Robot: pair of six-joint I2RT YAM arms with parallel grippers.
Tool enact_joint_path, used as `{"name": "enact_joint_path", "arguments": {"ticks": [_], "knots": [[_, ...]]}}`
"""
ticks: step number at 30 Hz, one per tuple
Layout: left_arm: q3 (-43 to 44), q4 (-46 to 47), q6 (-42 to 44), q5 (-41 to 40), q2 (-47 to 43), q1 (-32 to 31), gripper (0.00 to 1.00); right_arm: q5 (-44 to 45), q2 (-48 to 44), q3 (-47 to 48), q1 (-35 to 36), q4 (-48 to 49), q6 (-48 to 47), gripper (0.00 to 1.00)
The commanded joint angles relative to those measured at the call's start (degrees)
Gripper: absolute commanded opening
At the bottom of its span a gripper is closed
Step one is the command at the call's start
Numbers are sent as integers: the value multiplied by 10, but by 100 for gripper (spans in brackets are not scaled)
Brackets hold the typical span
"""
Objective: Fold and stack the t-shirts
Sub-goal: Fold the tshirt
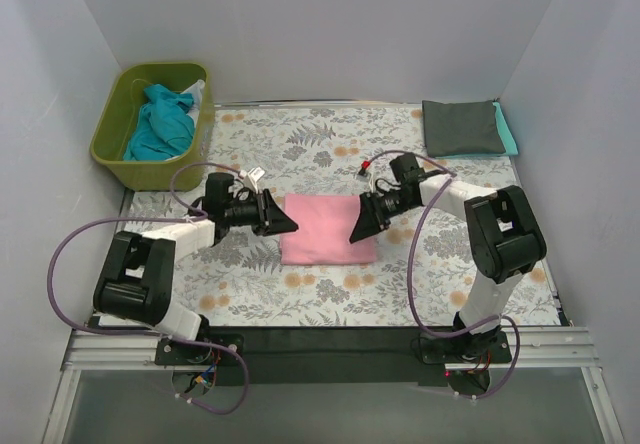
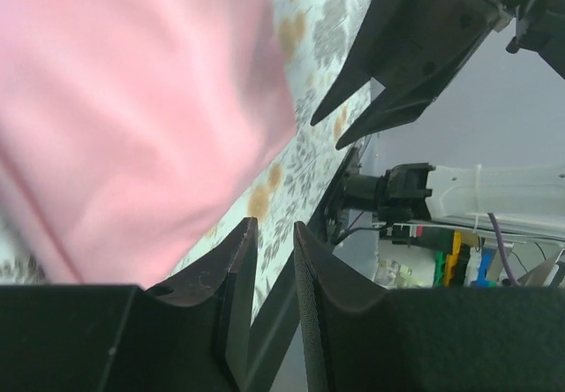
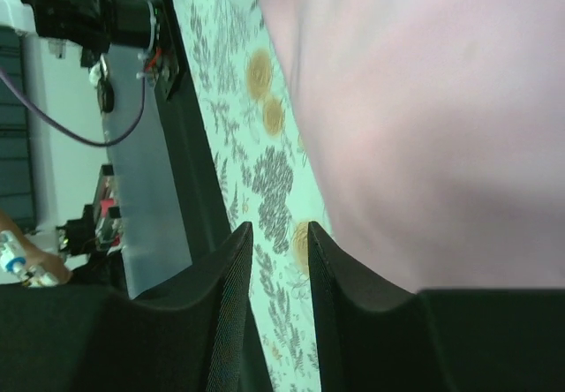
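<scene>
A pink t-shirt (image 1: pixel 326 229), folded into a rectangle, lies flat in the middle of the floral table cloth. My left gripper (image 1: pixel 292 226) is at its left edge and my right gripper (image 1: pixel 354 237) is at its right edge, both low over the cloth. In the left wrist view the pink shirt (image 2: pixel 132 101) fills the upper left, and my left gripper (image 2: pixel 273 224) has its jaws a narrow gap apart with nothing between them. In the right wrist view the shirt (image 3: pixel 424 118) lies beside my right gripper (image 3: pixel 278 226), whose jaws are also narrowly apart and empty. A folded dark grey t-shirt (image 1: pixel 460 127) lies on a teal one (image 1: pixel 511 131) at the back right.
An olive-green tub (image 1: pixel 118 154) at the back left holds crumpled teal t-shirts (image 1: pixel 160 126). The floral table cloth (image 1: pixel 320 144) covers the table. White walls close in on three sides. The right gripper's fingers (image 2: pixel 388 65) show in the left wrist view.
</scene>
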Motion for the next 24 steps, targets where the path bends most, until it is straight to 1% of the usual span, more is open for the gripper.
{"name": "enact_joint_path", "arguments": {"ticks": [1, 3, 4, 6, 7, 8, 9, 11, 12, 15, 17, 19, 20, 21, 22, 23, 24], "knots": [[56, 48, -13, 25, 35, 0, 24, -7, -4, 82, -20, -16, -22, 33], [80, 70, -15, 5, 68, -2, 24, -1, 44, 114, -25, 15, 12, 33], [100, 83, -27, -4, 106, -2, 24, 0, 77, 141, -29, 26, 20, 33], [119, 121, -41, -19, 143, -1, 24, 10, 110, 162, -32, 50, 39, 33], [135, 122, -44, -28, 159, 0, 24, 11, 127, 182, -33, 67, 55, 33], [139, 127, -46, -33, 174, 3, 24, 14, 163, 191, -38, 68, 57, 33], [144, 138, -49, -41, 211, 8, 24, 16, 180, 202, -40, 70, 57, 32], [151, 155, -57, -41, 245, 22, 24, 28, 225, 232, -49, 77, 57, 32], [158, 157, -55, -43, 276, 26, 24, 38, 237, 242, -53, 79, 57, 32], [177, 145, -44, -49, 318, 46, 24, 56, 280, 286, -61, 86, 52, 31], [189, 139, -21, -43, 321, 61, 24, 52, 297, 311, -64, 87, 57, 30], [203, 108, 10, -38, 305, 68, 24, 40, 289, 316, -62, 88, 71, 31], [208, 102, 20, -21, 292, 72, 27, 37, 267, 316, -62, 88, 76, 32], [220, 87, 48, -11, 280, 73, 28, 35, 251, 308, -62, 87, 76, 34], [226, 73, 64, 0, 248, 72, 29, 36, 232, 301, -63, 86, 76, 37], [232, 59, 82, 12, 231, 70, 31, 40, 185, 290, -66, 86, 78, 39], [244, 24, 121, 11, 213, 68, 34, 53, 158, 263, -69, 87, 82, 42]]}}
